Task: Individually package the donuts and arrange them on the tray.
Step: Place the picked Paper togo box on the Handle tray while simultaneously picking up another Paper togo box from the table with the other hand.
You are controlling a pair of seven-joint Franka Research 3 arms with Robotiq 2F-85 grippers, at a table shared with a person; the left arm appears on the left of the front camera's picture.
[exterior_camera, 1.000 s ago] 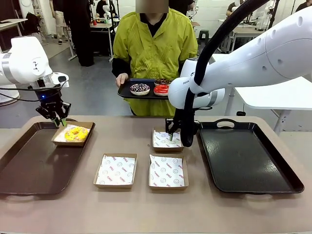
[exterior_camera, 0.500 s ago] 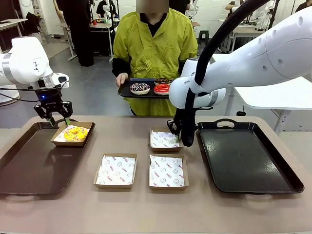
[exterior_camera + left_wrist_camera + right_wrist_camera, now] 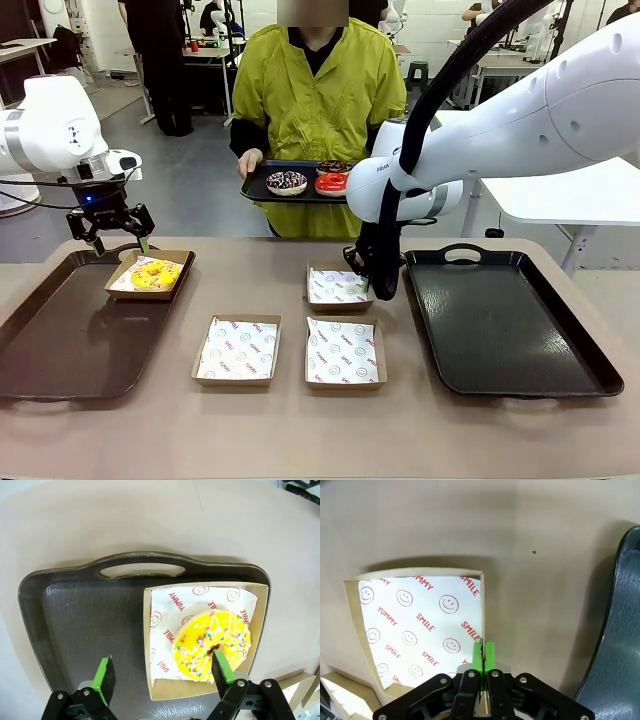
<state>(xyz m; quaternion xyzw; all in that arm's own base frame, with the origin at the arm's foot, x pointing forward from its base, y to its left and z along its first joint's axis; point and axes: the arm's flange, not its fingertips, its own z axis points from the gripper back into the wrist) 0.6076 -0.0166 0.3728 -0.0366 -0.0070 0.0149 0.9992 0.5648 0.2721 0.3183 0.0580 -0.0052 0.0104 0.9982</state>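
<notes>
The yellow iced donut (image 3: 155, 273) (image 3: 212, 642) lies in a paper-lined box (image 3: 178, 258) (image 3: 155, 645) at the far corner of the left brown tray (image 3: 60, 340) (image 3: 75, 620). My left gripper (image 3: 115, 240) (image 3: 163, 672) hangs open just above it, holding nothing. My right gripper (image 3: 362, 283) (image 3: 483, 655) is shut on the right wall of an empty paper-lined box (image 3: 338, 287) (image 3: 415, 625). A person holds a small black tray (image 3: 255, 185) bearing the purple-white sprinkled donut (image 3: 287, 181), the red glazed donut (image 3: 331, 183) and the dark chocolate donut (image 3: 333, 167).
Two more empty paper-lined boxes (image 3: 238, 350) (image 3: 345, 352) sit side by side near the table's middle. A large black tray (image 3: 500, 320) (image 3: 620, 630) lies at the right, close beside my right gripper. The person stands at the far edge.
My left gripper has stayed above the box with the yellow donut and spread its fingers. My right gripper has shifted the empty box slightly to the left.
</notes>
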